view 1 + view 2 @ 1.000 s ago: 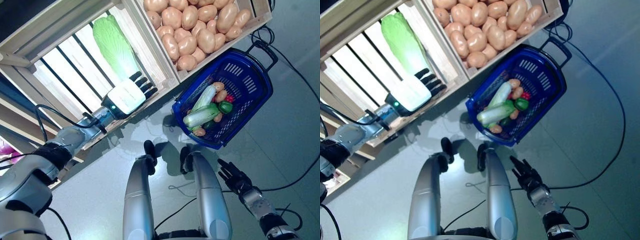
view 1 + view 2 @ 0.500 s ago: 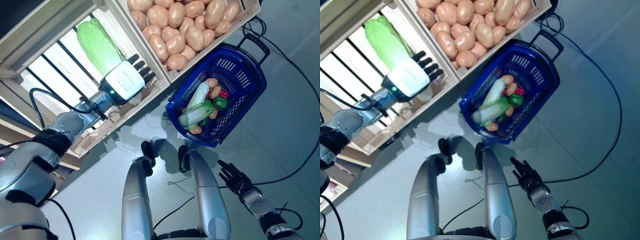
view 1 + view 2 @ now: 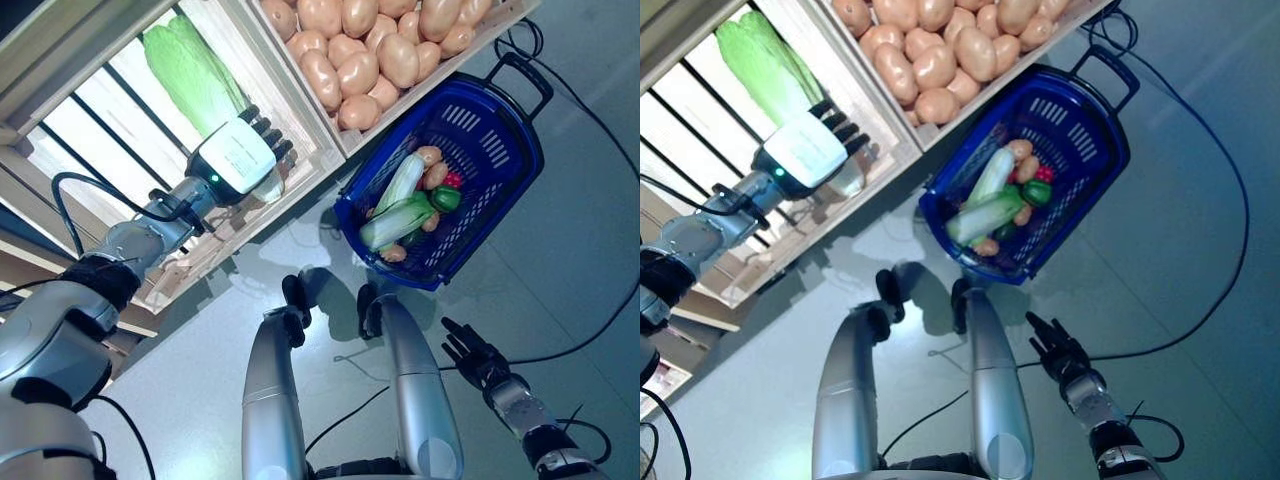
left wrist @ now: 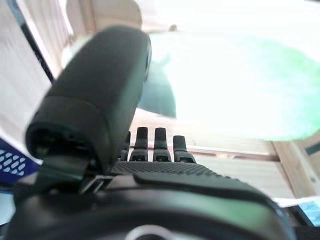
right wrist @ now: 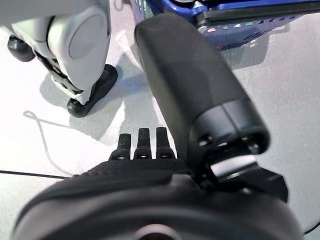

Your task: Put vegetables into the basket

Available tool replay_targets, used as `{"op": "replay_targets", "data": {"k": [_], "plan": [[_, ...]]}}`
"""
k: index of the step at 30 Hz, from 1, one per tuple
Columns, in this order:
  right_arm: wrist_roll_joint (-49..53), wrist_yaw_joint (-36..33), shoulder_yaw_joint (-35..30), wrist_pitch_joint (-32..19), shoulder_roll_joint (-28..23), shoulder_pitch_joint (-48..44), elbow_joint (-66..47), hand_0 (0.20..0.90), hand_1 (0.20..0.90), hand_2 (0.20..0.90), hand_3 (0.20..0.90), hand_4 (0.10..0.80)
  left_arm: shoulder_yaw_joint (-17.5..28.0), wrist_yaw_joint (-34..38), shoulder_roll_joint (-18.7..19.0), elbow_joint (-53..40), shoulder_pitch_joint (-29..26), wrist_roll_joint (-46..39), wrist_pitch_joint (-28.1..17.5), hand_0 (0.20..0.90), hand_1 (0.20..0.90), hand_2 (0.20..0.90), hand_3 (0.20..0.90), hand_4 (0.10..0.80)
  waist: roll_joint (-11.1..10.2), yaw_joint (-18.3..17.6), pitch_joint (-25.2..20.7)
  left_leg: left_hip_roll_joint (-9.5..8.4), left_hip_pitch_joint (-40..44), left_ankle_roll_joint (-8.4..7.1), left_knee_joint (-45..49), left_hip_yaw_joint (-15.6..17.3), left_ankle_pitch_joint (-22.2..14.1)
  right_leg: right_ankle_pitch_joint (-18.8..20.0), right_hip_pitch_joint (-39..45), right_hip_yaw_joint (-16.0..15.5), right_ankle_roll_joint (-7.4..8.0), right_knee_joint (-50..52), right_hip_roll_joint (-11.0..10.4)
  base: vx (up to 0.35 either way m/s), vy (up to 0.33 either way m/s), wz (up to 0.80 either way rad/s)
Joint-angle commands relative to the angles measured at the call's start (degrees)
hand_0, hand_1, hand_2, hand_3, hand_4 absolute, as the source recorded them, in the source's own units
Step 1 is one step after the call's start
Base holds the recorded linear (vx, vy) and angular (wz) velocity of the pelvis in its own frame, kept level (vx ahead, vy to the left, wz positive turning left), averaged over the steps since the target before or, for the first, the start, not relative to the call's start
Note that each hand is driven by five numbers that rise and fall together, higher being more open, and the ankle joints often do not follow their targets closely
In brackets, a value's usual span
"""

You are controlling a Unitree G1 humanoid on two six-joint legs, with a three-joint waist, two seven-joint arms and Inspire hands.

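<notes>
A long green Chinese cabbage (image 3: pixel 190 72) lies in a slatted wooden crate (image 3: pixel 120 130) at the upper left. My left hand (image 3: pixel 238 158) reaches into that crate, its straight fingers (image 3: pixel 266 130) beside the cabbage's lower end; the hand is open. In the left wrist view the cabbage (image 4: pixel 240 90) shows pale green just past the fingers (image 4: pixel 157 145). The blue basket (image 3: pixel 478 128) stands on the floor at the right and holds pale green vegetables (image 3: pixel 398 215), small potatoes, a green pepper and something red. My right hand (image 3: pixel 473 355) hangs low at the right, open and holding nothing.
A second wooden crate (image 3: pixel 318 118) full of potatoes (image 3: pixel 380 50) sits next to the cabbage crate, right above the basket. The basket's black handle (image 3: pixel 528 72) points away from me. Grey floor (image 3: pixel 570 250) spreads to the right.
The whole picture has shifted, so the camera moved. My left hand has edged slightly closer along the cabbage's lower end. The right hand and basket look unchanged.
</notes>
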Motion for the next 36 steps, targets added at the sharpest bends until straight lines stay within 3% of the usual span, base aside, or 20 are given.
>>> {"op": "replay_targets", "data": {"k": [1, 11, 12, 13, 15, 16, 27, 32, 36], "plan": [[2.50, 0.49, -3.07, -1.65, -3.08, 6.10, -3.38, 0.900, 0.900, 0.900, 0.900, 0.800, 3.69, 2.23, 2.83, 0.89, -4.39, -0.21, 5.12, 0.900, 0.900, 0.900, 0.900, 0.800, 0.00, -0.75, -0.15, 0.64, 2.84, -0.12, 6.18, 0.77, -11.26, 5.27, 1.74, 0.79, 1.38, -3.99, -0.96, 0.031, 0.033, 0.00], [3.50, -2.54, -1.37, -1.85, -3.56, 6.14, -9.03, 0.900, 0.900, 0.900, 0.900, 0.800, 4.26, 6.11, 1.86, 2.62, -2.33, 1.28, 5.28, 0.900, 0.900, 0.900, 0.900, 0.800, -0.45, -0.46, -0.15, 0.88, -1.01, 0.06, 8.92, -0.05, -11.62, 5.16, -1.89, 0.56, 0.95, -1.36, -1.25, -0.004, 0.014, 0.00], [4.12, -3.53, -1.04, -2.03, -3.57, 6.01, -10.43, 0.900, 0.900, 0.900, 0.900, 0.800, 4.27, 6.36, 1.75, 2.25, -2.32, 0.99, 5.64, 0.740, 0.740, 0.740, 0.740, 0.693, -0.57, -0.42, -0.15, 0.86, -1.47, -0.02, 9.39, -0.25, -11.68, 5.08, -2.33, 0.61, 0.95, -0.82, -1.19, 0.000, 0.000, 0.00], [4.14, -3.65, -1.01, -2.06, -3.54, 6.01, -10.60, 0.900, 0.900, 0.900, 0.900, 0.800, 4.28, 6.45, 1.74, 2.26, -2.30, 0.99, 5.64, 0.740, 0.740, 0.740, 0.740, 0.693, -0.59, -0.42, -0.15, 0.87, -1.55, -0.03, 9.52, -0.28, -11.71, 5.07, -2.37, 0.61, 0.95, -0.74, -1.18, 0.000, 0.000, 0.00], [5.06, -4.69, -0.73, -2.27, -3.50, 5.91, -12.23, 0.900, 0.900, 0.900, 0.900, 0.800, 4.71, 7.45, 1.49, 2.87, -2.26, 0.72, 5.11, 0.335, 0.335, 0.335, 0.335, 0.424, -0.94, -0.41, -0.15, 0.98, -2.06, 0.04, 10.38, -0.57, -11.97, 4.96, -2.64, 0.57, 0.87, -0.26, -1.13, 0.000, 0.000, 0.00], [5.58, -5.33, -0.54, -2.50, -3.48, 5.87, -13.12, 0.900, 0.900, 0.900, 0.900, 0.800, 4.84, 7.60, 1.25, 3.30, -2.31, 0.45, 5.06, 0.300, 0.300, 0.300, 0.300, 0.400, -1.09, -0.47, -0.15, 1.08, -2.16, 0.02, 10.35, -0.63, -11.99, 5.00, -2.75, 0.57, 0.85, -0.32, -1.07, 0.000, 0.000, 0.00], [5.15, -10.34, -0.02, -2.03, -4.37, 6.92, -18.68, 0.900, 0.900, 0.900, 0.900, 0.800, 6.26, 9.50, 1.50, 1.46, 1.32, 1.71, 3.75, 0.300, 0.300, 0.300, 0.300, 0.400, -1.17, -0.95, -0.15, 1.30, 0.16, -0.63, 7.25, 0.06, -10.51, 6.10, -0.83, 0.74, 1.25, -2.82, -0.59, 0.000, 0.000, -0.02], [3.93, -9.56, 0.35, -2.94, -4.58, 6.47, -19.32, 0.900, 0.900, 0.900, 0.900, 0.800, 6.27, 12.15, 1.59, 0.89, -0.07, -4.66, 2.84, 0.300, 0.300, 0.300, 0.300, 0.400, -1.05, -1.21, -0.15, 1.57, 2.93, -1.19, 5.08, 0.35, -9.48, 6.49, 1.83, 0.94, 1.61, -4.67, -0.33, 0.002, -0.020, -0.01], [3.19, -10.31, 0.95, -4.21, -3.82, 6.96, -21.32, 0.900, 0.900, 0.900, 0.900, 0.800, 9.16, 18.13, 2.22, -0.39, 1.42, -11.53, 1.54, 0.300, 0.300, 0.300, 0.300, 0.400, -1.24, -1.03, -0.15, 1.48, 6.85, -2.05, 0.83, 0.78, -7.69, 7.57, 5.92, 0.89, 1.82, -9.42, 0.04, 0.011, -0.033, -0.03]]}}
